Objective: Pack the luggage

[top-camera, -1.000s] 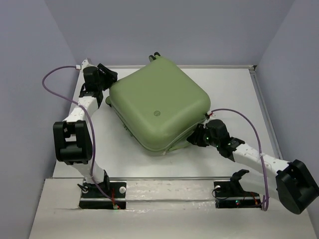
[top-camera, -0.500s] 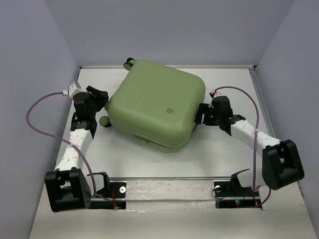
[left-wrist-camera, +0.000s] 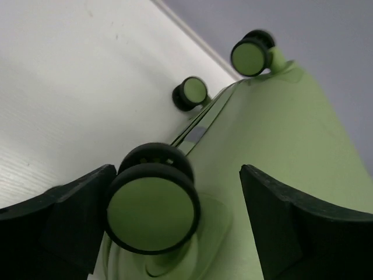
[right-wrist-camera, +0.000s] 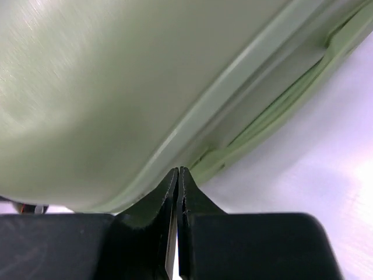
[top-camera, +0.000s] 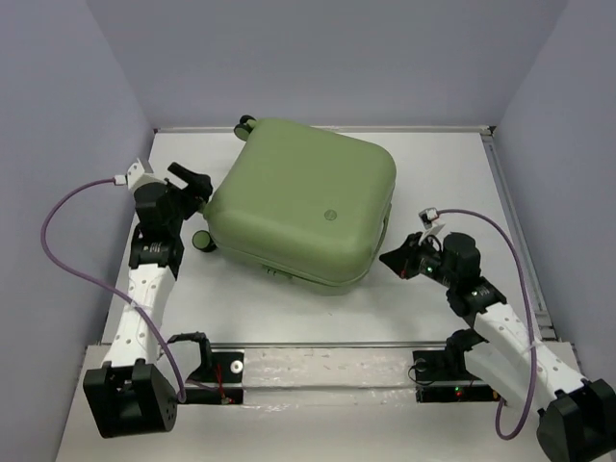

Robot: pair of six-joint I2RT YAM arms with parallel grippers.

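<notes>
The pale green hard-shell luggage (top-camera: 303, 202) lies closed and flat on the white table, its round logo (top-camera: 329, 216) facing up. Black-and-green caster wheels stick out at its left side (top-camera: 202, 240) and far corner (top-camera: 244, 124). My left gripper (top-camera: 197, 188) is open at the suitcase's left edge; in the left wrist view a wheel (left-wrist-camera: 152, 205) sits between its fingers, with two more wheels behind (left-wrist-camera: 191, 92). My right gripper (top-camera: 393, 260) is shut and empty, just off the suitcase's right near corner; the right wrist view shows its closed tips (right-wrist-camera: 178, 173) close to the shell's seam (right-wrist-camera: 245, 70).
A raised rail (top-camera: 327, 345) runs across the near edge of the table between the arm bases. Grey walls stand on the left, far and right sides. Purple cables (top-camera: 58, 231) loop off both arms.
The suitcase has turned and slid left and back, then settled. My right arm has pulled back toward the near right; my left gripper stays at the left-side wheels.
</notes>
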